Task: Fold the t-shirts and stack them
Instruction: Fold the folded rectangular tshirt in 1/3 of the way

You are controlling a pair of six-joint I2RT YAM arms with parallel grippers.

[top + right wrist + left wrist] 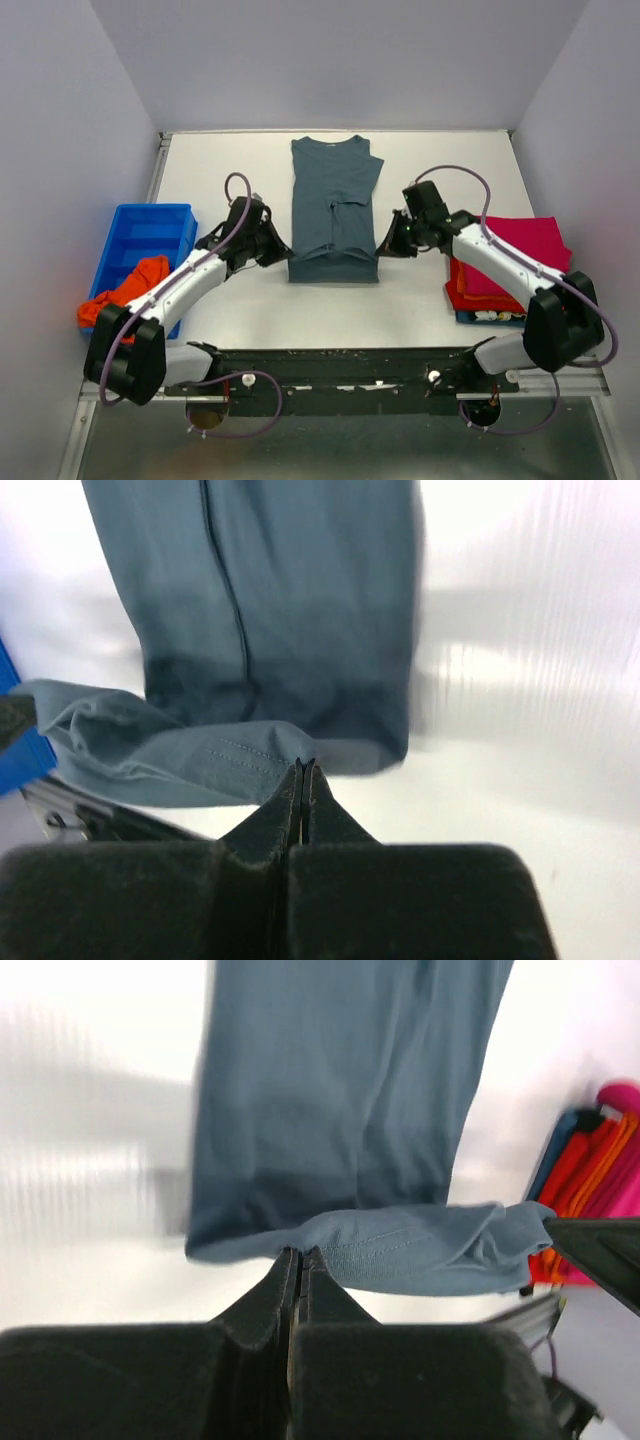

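In the overhead view, a grey-blue t-shirt [333, 215] is seen laid lengthwise at the centre of the white surface [300, 315], with its sleeves folded in over the body. The left claw [283, 252] is placed at the shirt's lower left corner and the right claw [386, 243] at its lower right corner. At the left of the frame an orange t-shirt [125, 292] is draped in and over a blue bin [150, 225]. At the right a stack of folded t-shirts [520, 250], magenta on top with red beneath, is partly covered by the right arm.

In the left wrist view, the left claw [300, 1256] is narrowed to a slit and pinched on the hem of the grey-blue t-shirt [340, 1090] at lower centre. The hem is bunched and raised there. The stack of folded t-shirts [590, 1160] is glimpsed at the right edge.

In the right wrist view, the right claw [303, 767] is likewise pressed together on the hem of the grey-blue t-shirt [300, 600]. A sliver of the blue bin [25, 762] is seen at the left edge.
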